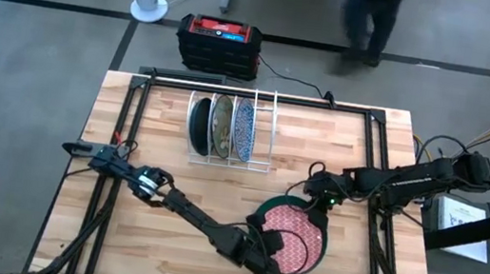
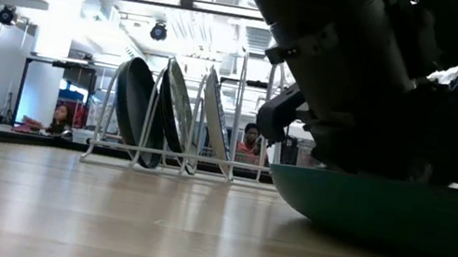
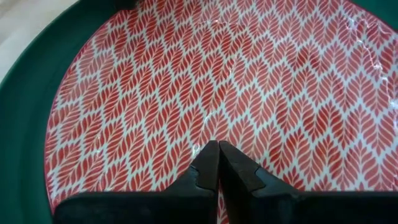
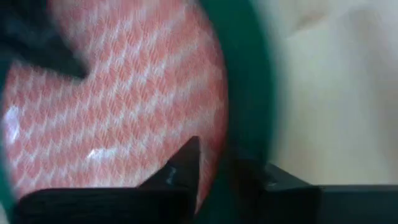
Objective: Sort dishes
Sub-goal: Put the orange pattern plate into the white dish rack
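A red-and-white patterned plate [image 1: 295,226] lies inside a green plate [image 1: 321,249] that rests on the table at the near right. My left gripper [image 3: 217,149] is shut, with its tips low over the patterned face [image 3: 249,81]. My right gripper [image 4: 221,165] is at the green plate's far rim [image 4: 245,81], fingers slightly apart. One finger is over the patterned plate [image 4: 112,93] and one is outside the rim. A dark plate [image 1: 199,123], an olive plate [image 1: 221,126] and a blue-and-white plate [image 1: 243,129] stand on edge in the white wire rack [image 2: 175,166]. My left gripper's shut fingertips [image 3: 208,165] slant down onto the red-and-white plate's face near its middle. I cannot tell whether they touch it. My right gripper's fingers [image 4: 183,165] stand on either side of the green plate's far rim, slanting down from the far right. I cannot tell whether they touch it.
The rack [image 1: 227,159] stands at the table's far middle. A red-and-black box [image 1: 220,42] sits on the floor beyond the far edge, where a person [image 1: 372,20] walks. Bare wood lies between the rack and the plates and along the near left.
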Controlling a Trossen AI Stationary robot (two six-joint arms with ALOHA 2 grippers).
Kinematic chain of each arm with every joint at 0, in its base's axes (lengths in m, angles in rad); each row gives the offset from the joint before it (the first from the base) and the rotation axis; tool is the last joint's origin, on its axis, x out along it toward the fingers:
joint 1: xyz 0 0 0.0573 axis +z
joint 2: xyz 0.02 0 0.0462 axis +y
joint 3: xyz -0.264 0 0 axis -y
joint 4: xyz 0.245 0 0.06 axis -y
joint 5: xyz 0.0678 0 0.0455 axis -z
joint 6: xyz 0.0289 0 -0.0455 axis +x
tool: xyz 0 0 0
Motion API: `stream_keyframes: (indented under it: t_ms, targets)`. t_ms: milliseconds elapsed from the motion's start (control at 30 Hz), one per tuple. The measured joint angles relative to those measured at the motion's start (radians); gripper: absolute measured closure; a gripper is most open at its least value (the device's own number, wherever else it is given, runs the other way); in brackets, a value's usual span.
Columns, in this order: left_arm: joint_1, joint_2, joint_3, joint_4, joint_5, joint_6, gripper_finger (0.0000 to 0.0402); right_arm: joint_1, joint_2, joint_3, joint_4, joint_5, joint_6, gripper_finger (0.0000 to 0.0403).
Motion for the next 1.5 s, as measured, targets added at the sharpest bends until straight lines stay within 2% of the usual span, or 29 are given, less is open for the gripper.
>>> stream_keyframes:
  t_ms: [300, 433, 567, 833, 1067, 1200, 1367, 1500]
  targets:
    - [0.013, 0.005, -0.002, 0.005, 0.048, -0.011, 0.0401, -0.001, -0.017, -0.003, -0.012, -0.031, 0.005, 0.0204]
    - [0.016, 0.005, -0.005, 0.015, 0.047, -0.013, 0.0401, 0.015, 0.0, -0.019, 0.021, -0.031, 0.021, 0.0175]
    - [0.018, 0.005, -0.024, 0.049, 0.034, -0.022, 0.0402, 0.021, 0.042, -0.053, 0.125, -0.056, 0.056, 0.0171]
    - [0.017, 0.01, -0.039, 0.061, 0.025, -0.069, 0.0402, 0.019, 0.112, -0.11, 0.333, -0.133, 0.081, 0.0195]
    - [0.02, 0.02, -0.038, 0.097, 0.044, -0.076, 0.0402, 0.015, 0.136, -0.117, 0.392, -0.175, 0.052, 0.0224]
    - [0.021, 0.022, -0.038, 0.11, 0.017, -0.073, 0.0401, 0.014, 0.134, -0.116, 0.394, -0.174, -0.001, 0.027]
    - [0.02, 0.023, -0.037, 0.12, 0.02, -0.073, 0.0401, 0.01, 0.132, -0.118, 0.401, -0.217, 0.01, 0.0361]
    - [0.02, 0.023, -0.037, 0.13, 0.013, -0.072, 0.0401, 0.003, 0.124, -0.118, 0.403, -0.224, 0.002, 0.0368]
